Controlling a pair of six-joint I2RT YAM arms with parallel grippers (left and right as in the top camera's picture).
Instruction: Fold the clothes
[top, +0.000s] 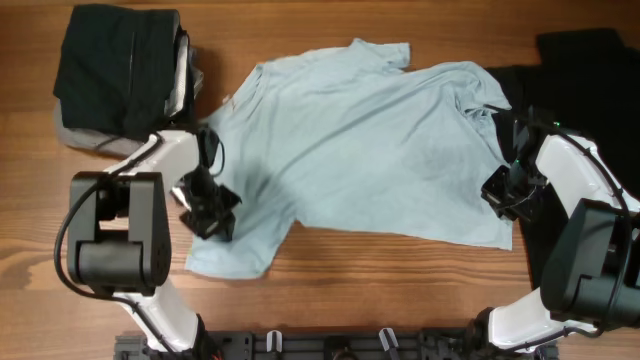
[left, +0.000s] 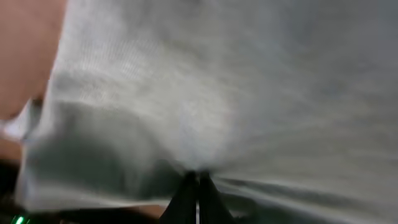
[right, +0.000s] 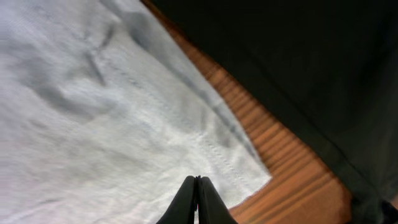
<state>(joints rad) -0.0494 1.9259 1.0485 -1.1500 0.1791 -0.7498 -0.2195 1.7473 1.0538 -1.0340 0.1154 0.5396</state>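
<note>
Left gripper (left: 198, 180): fingers (left: 186, 202) pressed together, nipping a pucker of the pale blue-green T-shirt (top: 370, 150), with the cloth drawn in creases toward the tips. Right gripper (right: 198, 182): fingers (right: 208, 202) likewise pressed together, tips over the shirt's hem near its corner; whether cloth is caught between them cannot be told. The shirt lies spread and rumpled across the middle of the wooden table (top: 350, 300), the left gripper at its left edge, the right gripper at its right edge. A black T-shirt (top: 580, 70) lies just beside it on the right; folded black and grey pieces (top: 120, 75) sit stacked at the far left corner
</note>
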